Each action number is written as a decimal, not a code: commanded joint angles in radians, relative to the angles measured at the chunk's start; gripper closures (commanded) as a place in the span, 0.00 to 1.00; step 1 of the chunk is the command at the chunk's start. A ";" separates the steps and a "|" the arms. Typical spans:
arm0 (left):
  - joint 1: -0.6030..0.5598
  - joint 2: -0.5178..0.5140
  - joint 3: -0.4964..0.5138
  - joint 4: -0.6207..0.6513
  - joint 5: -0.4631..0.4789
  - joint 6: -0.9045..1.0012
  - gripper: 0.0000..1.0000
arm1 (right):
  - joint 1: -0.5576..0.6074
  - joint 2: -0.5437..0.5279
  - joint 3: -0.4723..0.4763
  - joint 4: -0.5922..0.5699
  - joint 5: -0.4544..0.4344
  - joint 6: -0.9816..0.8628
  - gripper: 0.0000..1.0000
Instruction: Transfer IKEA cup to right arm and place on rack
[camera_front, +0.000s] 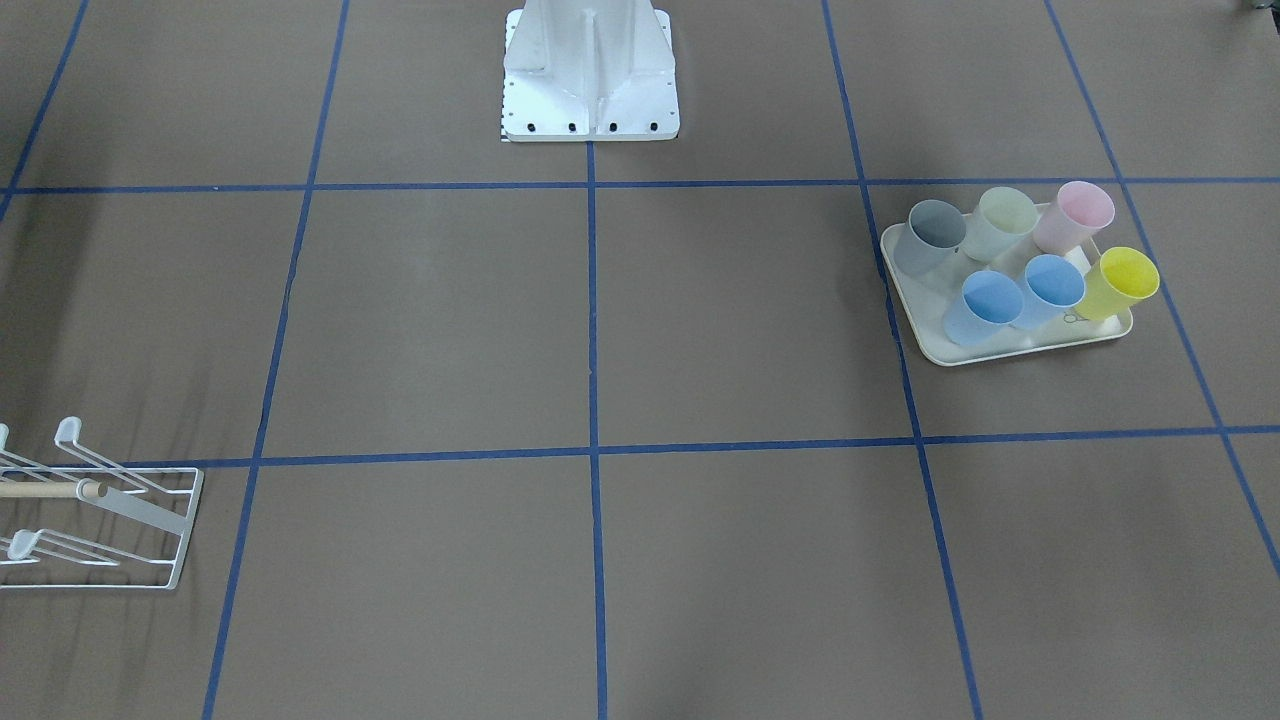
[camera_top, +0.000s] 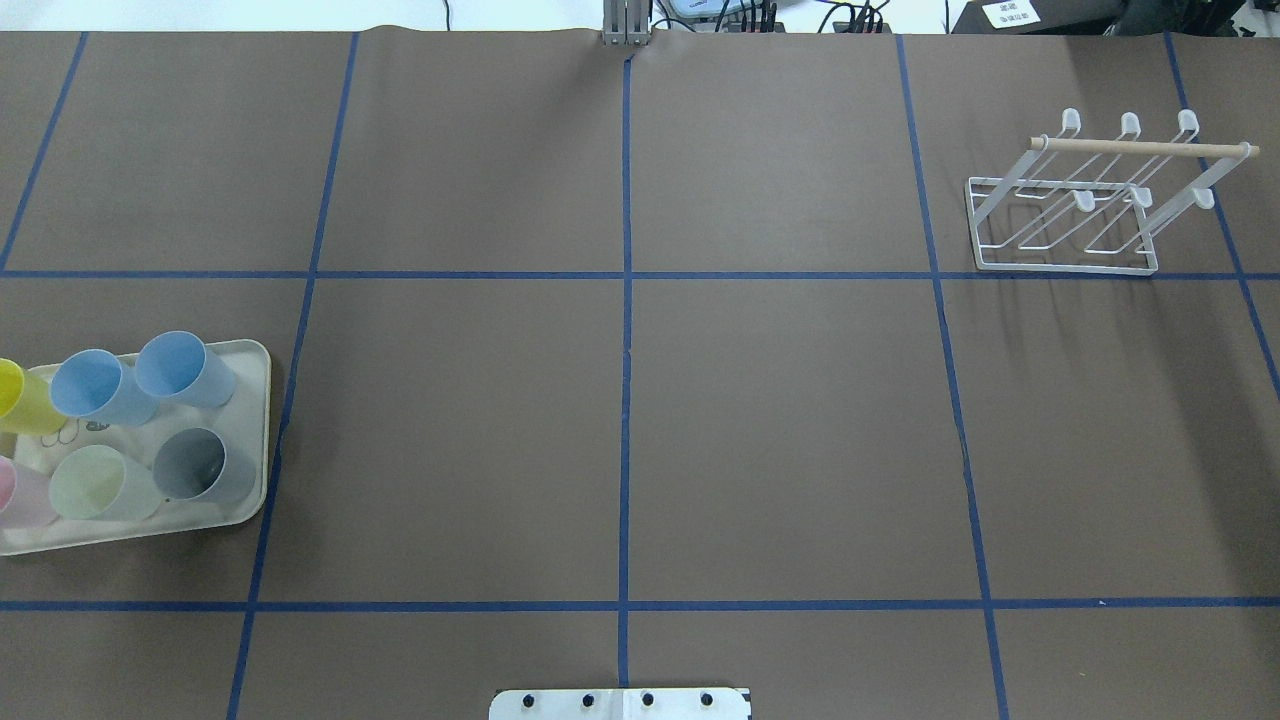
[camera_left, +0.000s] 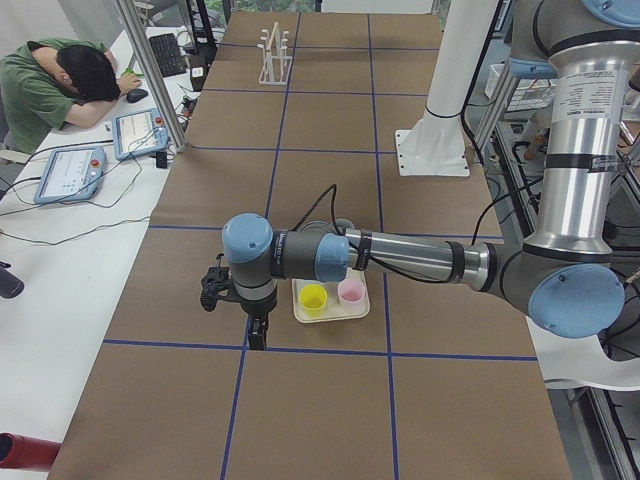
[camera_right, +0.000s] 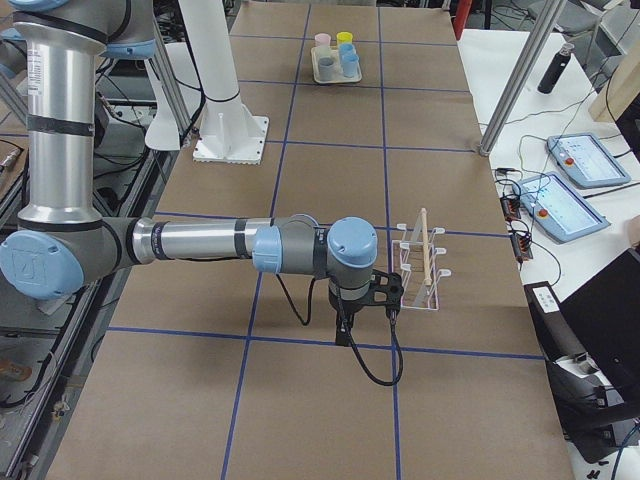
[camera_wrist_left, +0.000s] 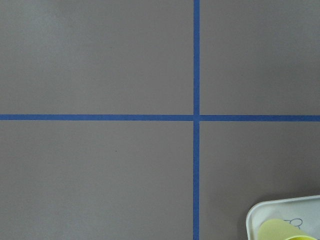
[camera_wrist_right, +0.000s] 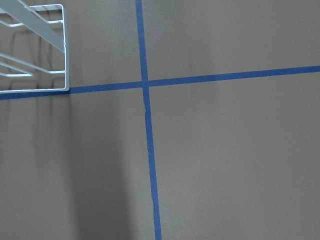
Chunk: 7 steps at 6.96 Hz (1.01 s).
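Several pastel IKEA cups stand upright on a cream tray (camera_front: 1000, 352), among them a grey cup (camera_front: 930, 238), a pink cup (camera_front: 1075, 215) and a yellow cup (camera_front: 1122, 282); none is held. The white wire rack (camera_top: 1090, 205) with its wooden dowel stands at the far right in the overhead view, with nothing on its prongs. My left gripper (camera_left: 257, 338) points down at the table just beside the tray's outer edge. My right gripper (camera_right: 343, 335) points down near the rack (camera_right: 420, 262). Both grippers show only in the side views, so I cannot tell their state.
The white robot base (camera_front: 590, 80) stands at the table's middle edge. Blue tape lines grid the brown tabletop. A person (camera_left: 60, 85) leans on the side bench beside two control tablets (camera_left: 140, 132). The left wrist view catches the tray's corner (camera_wrist_left: 260, 215).
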<state>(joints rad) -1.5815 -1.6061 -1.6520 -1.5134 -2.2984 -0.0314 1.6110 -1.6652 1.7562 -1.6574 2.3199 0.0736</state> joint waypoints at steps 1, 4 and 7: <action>0.000 0.000 0.000 -0.001 -0.003 0.005 0.00 | 0.003 0.002 0.011 0.001 0.007 0.003 0.00; 0.043 -0.008 -0.028 -0.052 0.007 -0.005 0.00 | 0.001 0.036 0.061 0.007 0.010 0.003 0.00; 0.101 0.005 0.029 -0.080 -0.041 -0.028 0.00 | -0.028 0.122 0.028 0.005 0.062 0.003 0.00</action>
<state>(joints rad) -1.5123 -1.6052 -1.6583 -1.5812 -2.3110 -0.0441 1.5951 -1.5630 1.8096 -1.6554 2.3483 0.0735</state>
